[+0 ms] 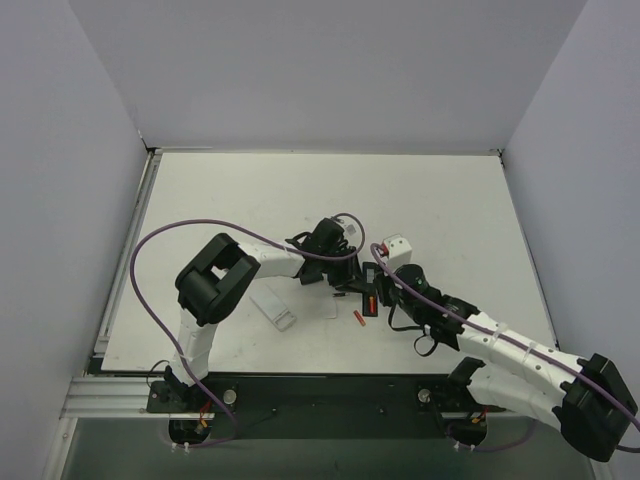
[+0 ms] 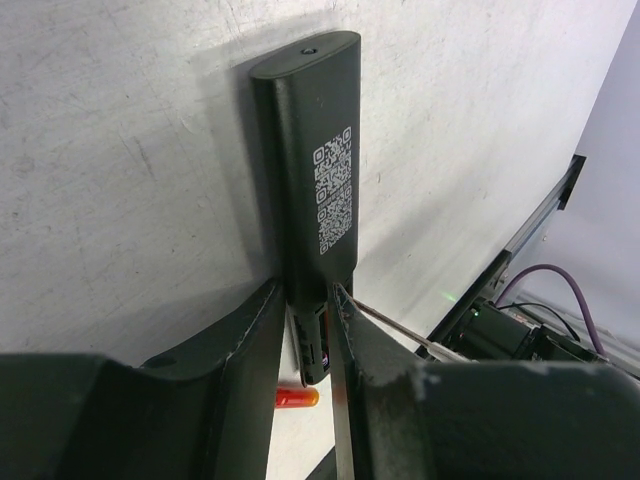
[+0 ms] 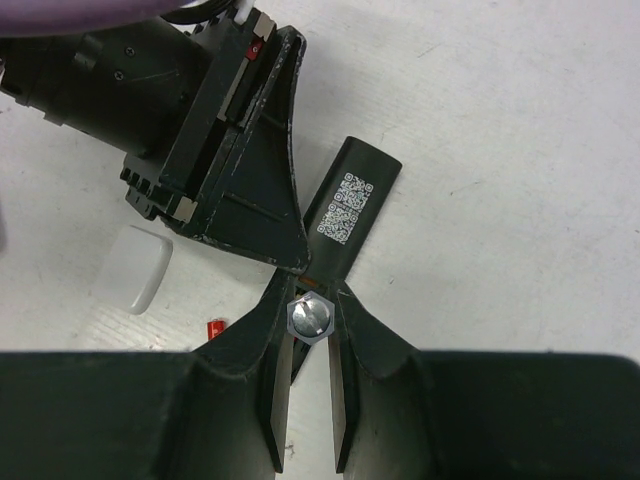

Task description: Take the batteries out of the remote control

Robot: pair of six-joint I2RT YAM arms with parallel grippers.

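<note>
My left end effector (image 2: 308, 296) is clamped on the lower part of the remote control (image 2: 318, 170), near the middle of the table (image 1: 250, 200) and toward its near edge. My right end effector (image 3: 310, 298) is pinched narrow on a silver hex-headed rod (image 3: 310, 317). The left wrist and overhead views show red inside the remote's recess. The overhead view shows one battery (image 1: 358, 317) lying loose on the table near the remote.
</note>
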